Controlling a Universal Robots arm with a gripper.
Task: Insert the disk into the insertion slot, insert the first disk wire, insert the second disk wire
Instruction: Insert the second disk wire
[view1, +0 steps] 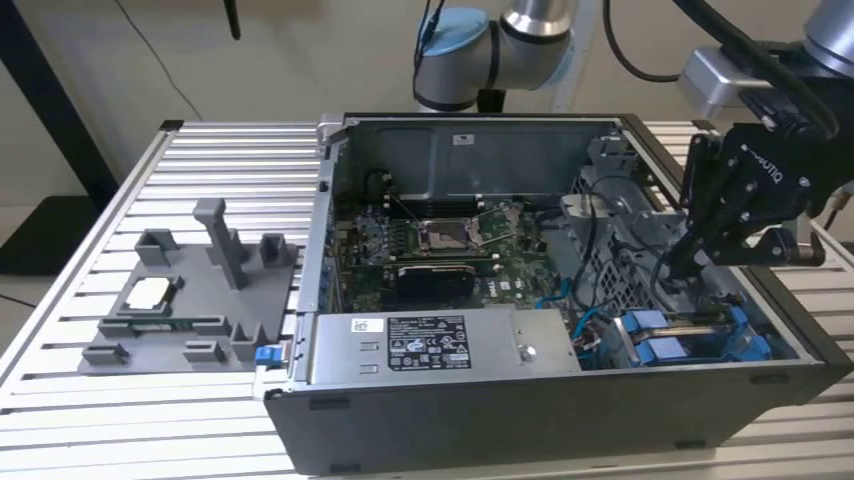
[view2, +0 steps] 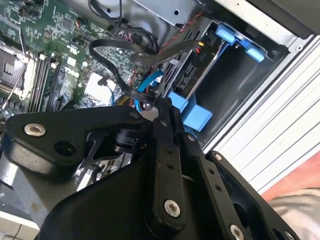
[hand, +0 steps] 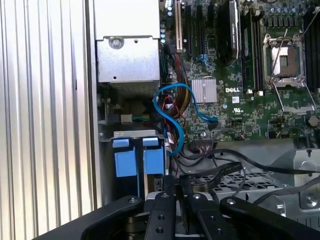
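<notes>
The disk's bright blue carrier (view1: 663, 349) sits inside the insertion slot (view1: 747, 325), the dark drive cage at the case's front corner on the exterior view's right. Its blue tabs (hand: 135, 161) and the cage wall (view2: 240, 85) show in the wrist views. My black gripper (view1: 674, 272) hangs just above the cage's inner end. Its fingers (view2: 161, 106) are pressed together on the end of a black disk wire (view2: 107, 47) that loops back over the motherboard. The same fingertips (hand: 176, 186) and flat black wire (hand: 220, 172) appear in the first wrist view. A blue wire (hand: 172, 97) curls beside the cage.
The open computer case (view1: 534, 420) lies on a slatted aluminium table (view1: 134, 400). A labelled silver power-supply box (view1: 427, 345) sits along the case's front, the motherboard (view1: 441, 240) behind it. A grey fixture tray (view1: 187, 300) rests on the exterior view's left. Loose cables (view2: 135, 30) crowd the cage's inner side.
</notes>
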